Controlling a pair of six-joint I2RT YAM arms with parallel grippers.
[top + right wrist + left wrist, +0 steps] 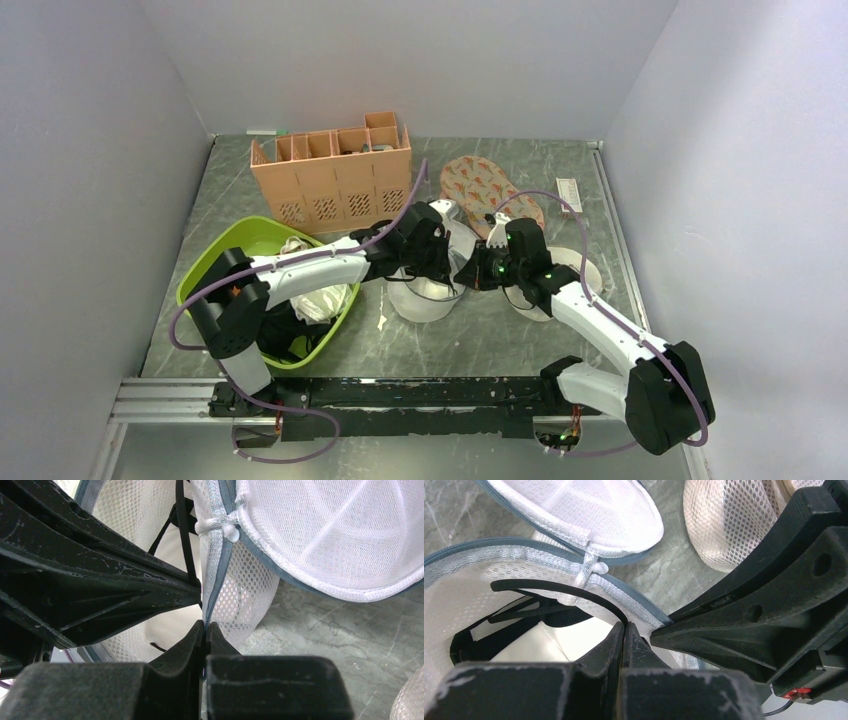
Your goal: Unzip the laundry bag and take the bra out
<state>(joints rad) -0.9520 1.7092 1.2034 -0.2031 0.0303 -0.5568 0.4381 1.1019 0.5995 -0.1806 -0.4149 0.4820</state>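
The white mesh laundry bag (425, 300) stands open at mid-table, its round lid (589, 510) flipped back and still joined at the zip end. Inside lies the white bra (549, 645) with black straps. My left gripper (625, 627) is shut on a thin black bra strap (564, 587) that arcs over the bag's rim. My right gripper (205, 626) is shut on the bag's grey-zipped rim (212, 580), close beside the left gripper (100, 595). In the top view the left gripper (447, 268) and the right gripper (470, 275) meet over the bag's right edge.
A green tub (250, 235) of clothing sits at the left under my left arm. An orange slotted crate (335, 180) stands behind. A patterned oval item (485, 185) lies at the back right. A cream mesh bag (590, 272) lies by my right arm.
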